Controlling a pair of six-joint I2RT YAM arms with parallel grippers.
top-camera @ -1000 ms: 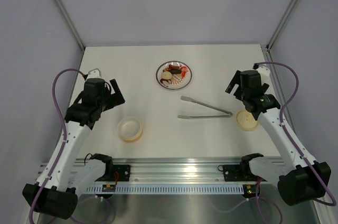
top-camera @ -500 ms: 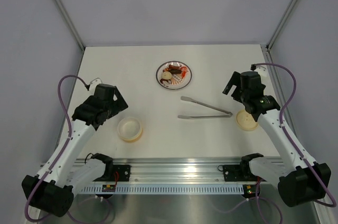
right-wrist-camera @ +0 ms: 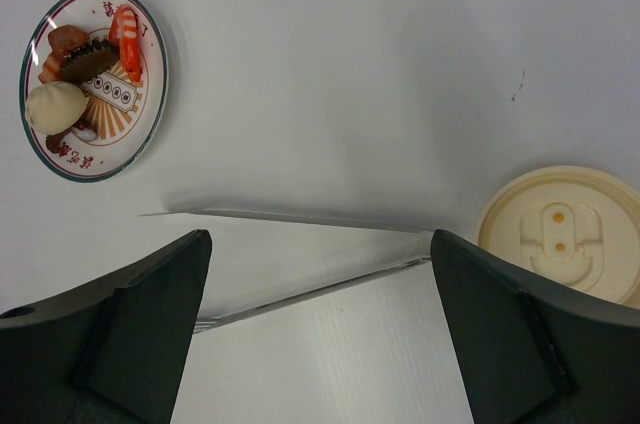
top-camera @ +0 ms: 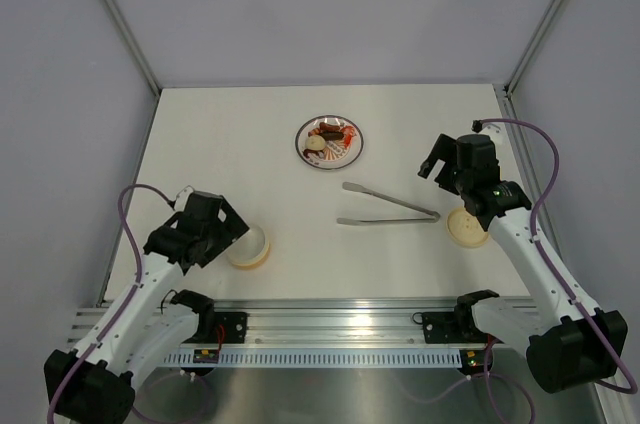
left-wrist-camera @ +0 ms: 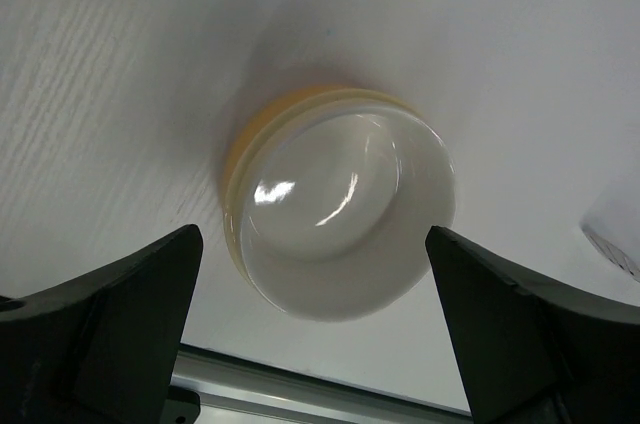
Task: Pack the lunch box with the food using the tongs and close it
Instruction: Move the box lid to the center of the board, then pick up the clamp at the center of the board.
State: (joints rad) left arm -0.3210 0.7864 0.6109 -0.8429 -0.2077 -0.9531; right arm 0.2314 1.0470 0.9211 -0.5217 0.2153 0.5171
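Observation:
The lunch box (top-camera: 252,247), a round cream-yellow tub, stands empty near the table's front left, and it fills the left wrist view (left-wrist-camera: 340,214). My left gripper (top-camera: 228,236) hangs over its left side, open, with a finger on each side of it in the left wrist view (left-wrist-camera: 312,244) and neither touching. The silver tongs (top-camera: 390,206) lie in a narrow V at mid-table. My right gripper (top-camera: 445,166) hovers open above their joined end (right-wrist-camera: 320,236). The food (top-camera: 330,137) sits on a patterned plate (right-wrist-camera: 155,114).
The flat cream lid (top-camera: 466,227) lies right of the tongs, under my right arm, and shows at the right edge of the right wrist view (right-wrist-camera: 565,234). An aluminium rail (top-camera: 340,319) runs along the near table edge, just in front of the tub (left-wrist-camera: 300,384).
My left arm has swung down towards the near edge and now hangs over the tub. The right gripper has barely shifted. Tongs, plate and lid lie as before.

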